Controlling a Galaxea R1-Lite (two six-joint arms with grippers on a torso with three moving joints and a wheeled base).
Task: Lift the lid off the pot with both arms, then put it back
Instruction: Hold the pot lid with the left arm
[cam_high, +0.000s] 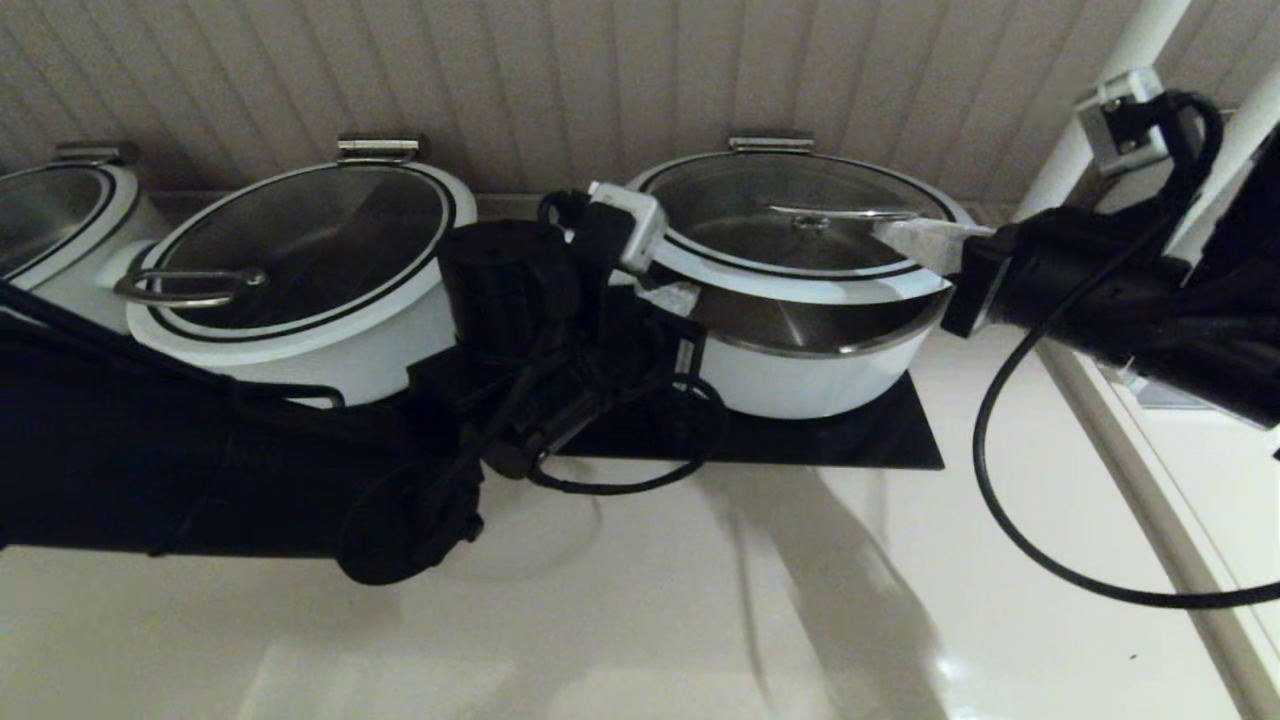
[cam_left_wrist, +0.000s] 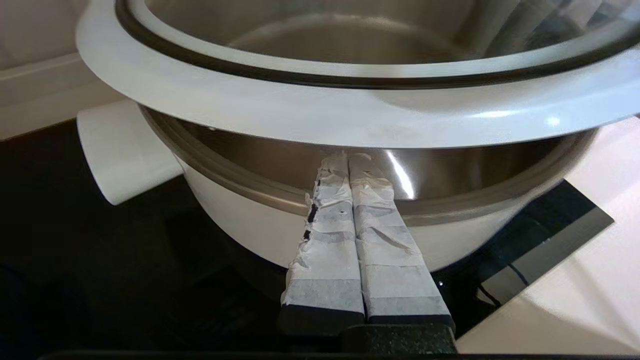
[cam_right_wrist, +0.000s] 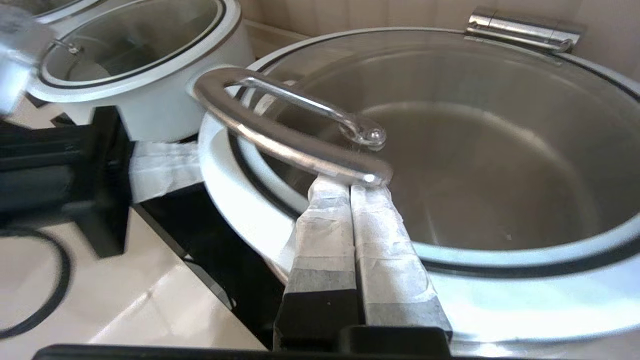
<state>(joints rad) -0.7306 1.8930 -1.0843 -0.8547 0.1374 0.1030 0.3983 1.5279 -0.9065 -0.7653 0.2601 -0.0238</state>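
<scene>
Item: round glass lid with white rim (cam_high: 800, 270), tilted up on its rear hinge above the white pot with steel bowl (cam_high: 815, 365) on my desk (cam_high: 700, 600).

My left hand (cam_left_wrist: 348, 162): fingers pressed together, holding nothing, wedged beneath the rim to prop it.

My right hand (cam_right_wrist: 350, 186): likewise closed and empty, tucked under the arched steel handle (cam_right_wrist: 285, 137) to share the load.

a food-serving counter, like a buffet line or canteen kitchen. three matching round white pots stand in a row against a pale ribbed wall panel (cam_high: 560, 70): the pot (cam_high: 800, 370) nearest the middle, a second pot (cam_high: 330, 340) beside it, and part of a third pot (cam_high: 70, 240) at the edge. each has a glass lid hinged at the back. the middle one sits on a flat black plate (cam_high: 860, 440) set into a glossy cream countertop (cam_high: 640, 600). a white post (cam_high: 1110, 90) stands at one side.
</scene>
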